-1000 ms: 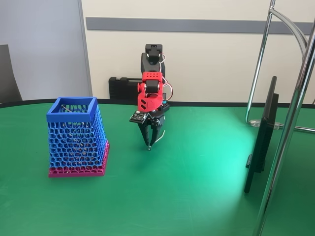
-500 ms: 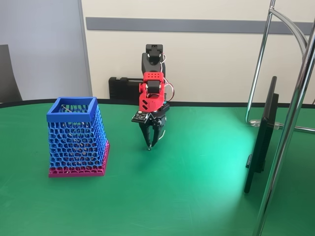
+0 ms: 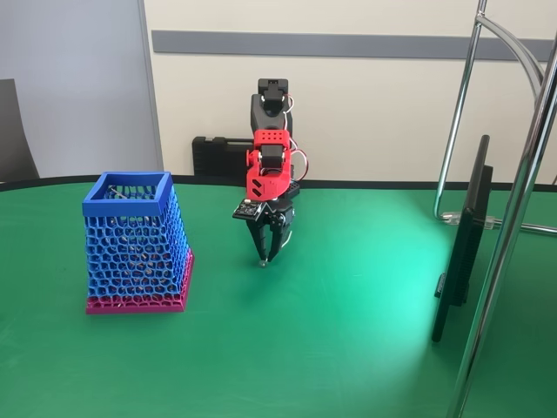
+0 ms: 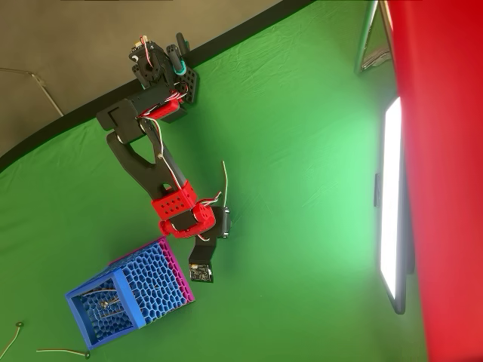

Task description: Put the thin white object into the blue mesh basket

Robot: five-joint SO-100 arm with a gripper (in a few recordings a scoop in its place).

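A bright green tabletop (image 3: 348, 331) with a black edge is seen in both views. The blue mesh basket (image 3: 135, 244) is patterned in a blue honeycomb mesh, topped by a solid blue square rim and closed below by a magenta base. The arm (image 3: 268, 165) is coloured red at its wrist section and black elsewhere, and its pincer (image 3: 265, 258) is black. The thin white object (image 4: 224, 181) is shown white against the green in the overhead view.

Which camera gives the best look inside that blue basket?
The overhead view: it looks down through the blue mesh basket's open square rim, showing thin pieces lying inside. The fixed view shows its honeycomb side walls and magenta base, but little of the interior.
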